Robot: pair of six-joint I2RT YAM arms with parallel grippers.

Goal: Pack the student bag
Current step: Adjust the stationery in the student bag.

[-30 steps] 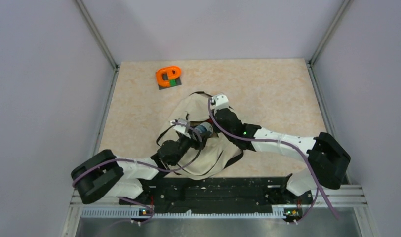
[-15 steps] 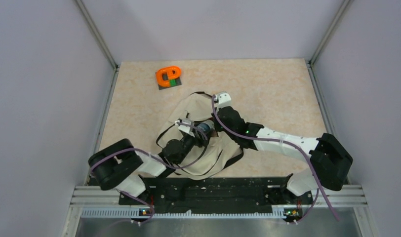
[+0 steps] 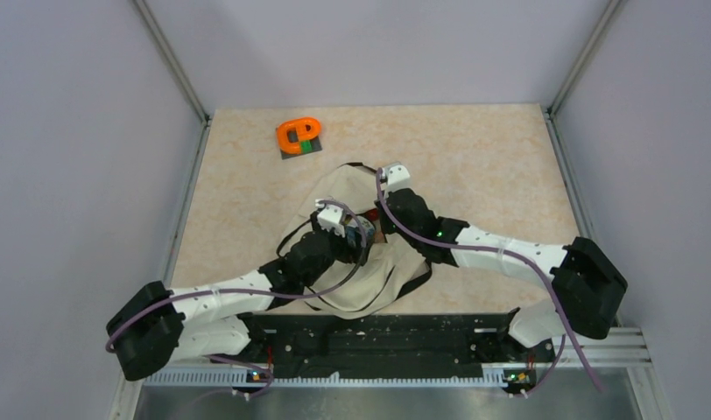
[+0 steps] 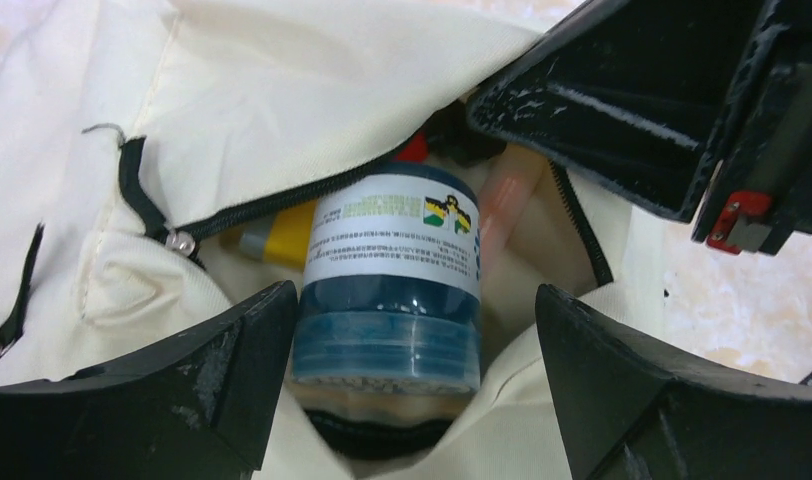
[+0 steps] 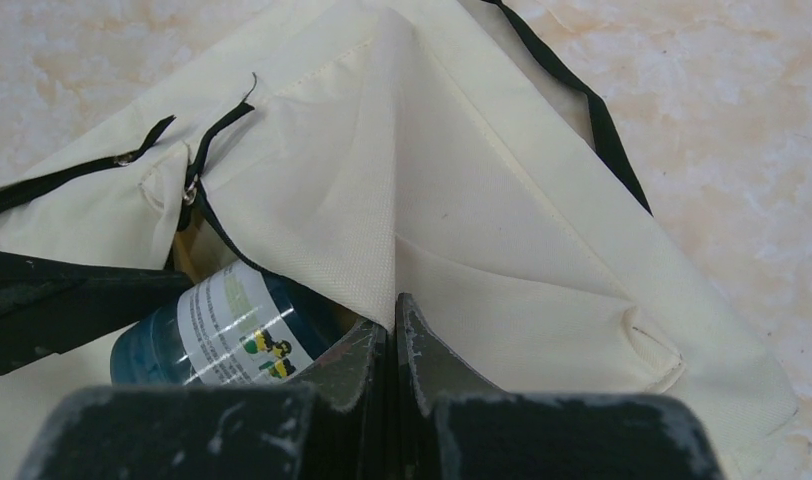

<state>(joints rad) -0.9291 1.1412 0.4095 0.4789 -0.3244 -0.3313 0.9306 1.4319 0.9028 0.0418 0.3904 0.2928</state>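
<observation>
Left tool (image 4: 412, 325) gapes around the bottle (image 4: 392, 250) in the student bag (image 4: 282, 90) mouth. The right tool (image 5: 394, 315) is clamped on its fabric. I'd push deeper next.

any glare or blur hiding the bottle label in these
Left wrist: bottle label in focus, no glare, print too small to read. Right wrist: fingers at the bottom edge blurred, student bag fabric sharp. Top external: even light, bottle barely visible.

A robot lab cell: plain lavender panels (image 3: 72, 175) in aluminium framing (image 3: 170, 59) enclose a marbled beige tabletop (image 3: 483, 157).
</observation>
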